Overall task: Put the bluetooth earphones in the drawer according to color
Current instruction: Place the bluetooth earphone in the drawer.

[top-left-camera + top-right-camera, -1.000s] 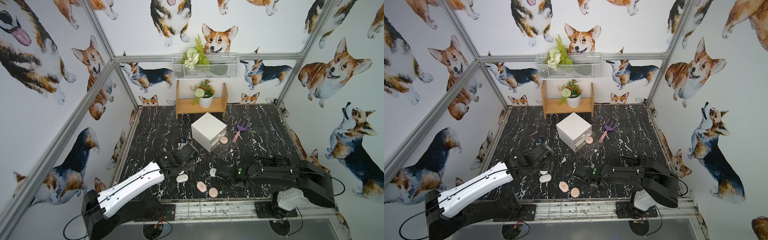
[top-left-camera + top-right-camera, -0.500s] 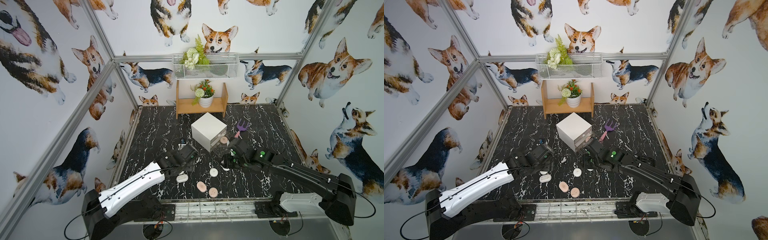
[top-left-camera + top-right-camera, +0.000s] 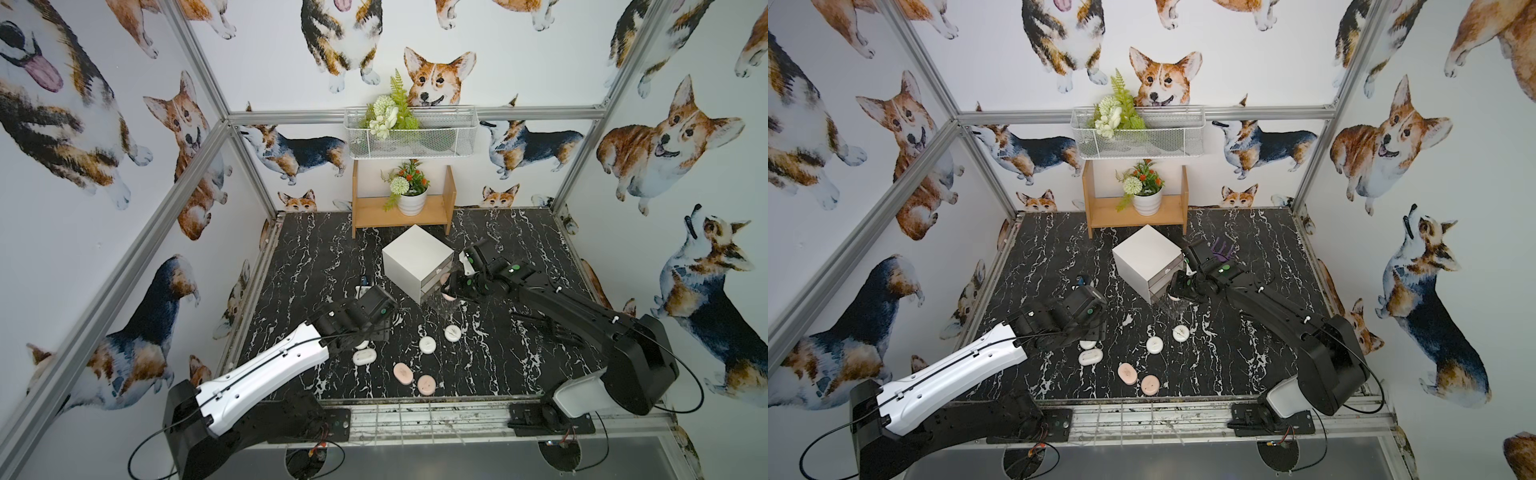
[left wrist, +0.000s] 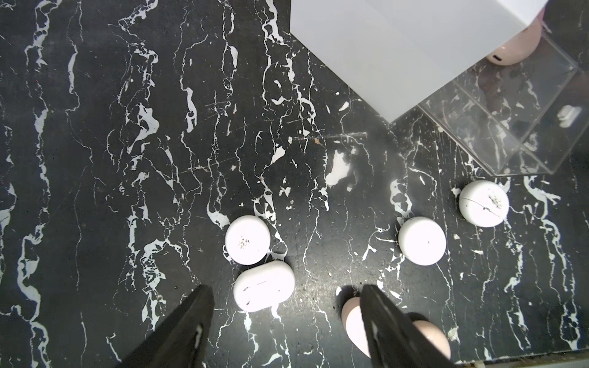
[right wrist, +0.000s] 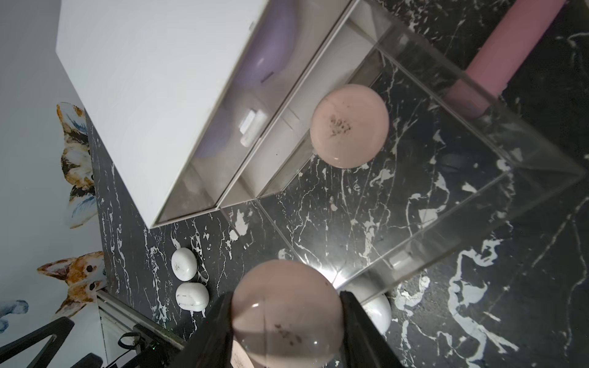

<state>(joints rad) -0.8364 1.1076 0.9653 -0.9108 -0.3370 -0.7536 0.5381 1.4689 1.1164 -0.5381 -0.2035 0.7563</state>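
Bluetooth earphones (image 3: pixel 427 344) mostly lie loose on the desk (image 3: pixel 316 266), w/ one in hand. R gripper (image 5: pixel 285 306) is closed on a pale pink case (image 5: pixel 287 318), one finger each side. It's held at the outer corner of the clear tray (image 5: pixel 414 207) pulled out of the drawer (image 3: pixel 415 257); can't tell if it's over the tray or just outside. Second pink case (image 5: pixel 349 126) lies inside that tray, toward the cabinet end. Lilac case (image 5: pixel 271 47) shows in the compartment above, under the cabinet top. Which level the tray belongs to: unclear. Drawer stands mid-desk, nearer the back edge, turned corner-on to the front edge. Toy fork (image 3: pixel 1221 249) lies just beside it, on the side toward the R edge.

L gripper (image 4: pixel 285 288) hangs w/ jaws well apart, gripping nothing. Oblong white case (image 4: pixel 264 285) lies between its tips in the wrist view, contact unclear. Round white case (image 4: pixel 248 239) sits just beside that one. Third white case (image 4: pixel 421 240) lies further toward the R edge, and a fourth white case (image 4: pixel 483 204) just beside the tray's outer corner. Two pink cases (image 3: pixel 402 372) lie side by side, apart from the whites, close to the front edge, approx. mid-way along it.
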